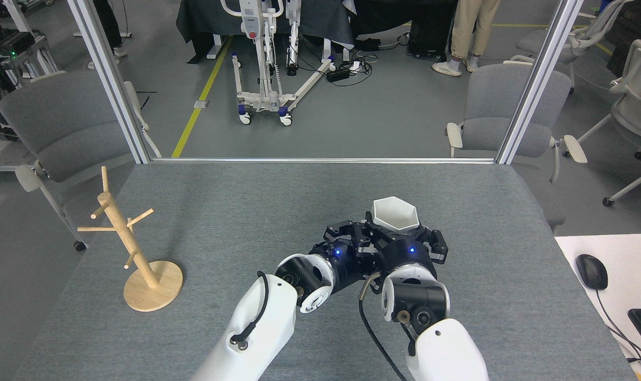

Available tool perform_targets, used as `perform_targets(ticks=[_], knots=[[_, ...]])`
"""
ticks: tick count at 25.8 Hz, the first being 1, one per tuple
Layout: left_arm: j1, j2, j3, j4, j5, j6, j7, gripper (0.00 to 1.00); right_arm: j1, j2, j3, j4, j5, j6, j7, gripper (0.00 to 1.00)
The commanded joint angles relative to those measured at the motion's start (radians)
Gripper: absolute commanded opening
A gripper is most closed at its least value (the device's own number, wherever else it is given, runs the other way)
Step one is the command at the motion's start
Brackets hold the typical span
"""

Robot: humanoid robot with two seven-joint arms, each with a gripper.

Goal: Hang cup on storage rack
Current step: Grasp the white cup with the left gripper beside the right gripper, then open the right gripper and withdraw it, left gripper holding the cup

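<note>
The grey felt counter (pixel 246 201) carries the wooden mug tree (pixel 132 248) at its left side. Well right of it, the left pincer (pixel 402 233), its state unclear, is at the white hexagonal cup (pixel 395 212), rim up; the right pincer (pixel 360 235) crowds beside, opening.

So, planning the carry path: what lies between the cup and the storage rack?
In the head view, only bare grey table lies between the cup and the storage rack.

Bright even overhead light, soft faint shadows, sharp focus, slight wide-angle bending at edges
</note>
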Motion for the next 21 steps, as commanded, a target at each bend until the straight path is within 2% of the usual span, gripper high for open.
perform_targets(ticks=[1,9,12,16,21], knots=[[0.002,0.000,0.000,0.001,0.001,0.005,0.030,0.00,-0.002,0.002,0.001,0.001,-0.005,-0.002,-0.042,1.00],[0.002,0.000,0.000,0.001,0.001,0.005,0.030,0.00,-0.001,0.004,-0.002,0.004,-0.018,-0.036,-0.200,1.00],[0.004,0.002,0.000,0.003,0.001,0.005,0.030,0.00,-0.001,0.012,-0.002,0.006,-0.045,-0.036,-0.308,1.00],[0.007,0.002,0.000,0.003,-0.001,0.003,0.030,0.00,0.001,0.018,-0.008,0.006,-0.166,-0.028,-0.578,0.99],[0.016,0.005,-0.002,0.009,-0.002,0.000,0.030,0.00,-0.001,0.019,-0.024,0.006,-0.280,-0.034,-1.015,0.99]])
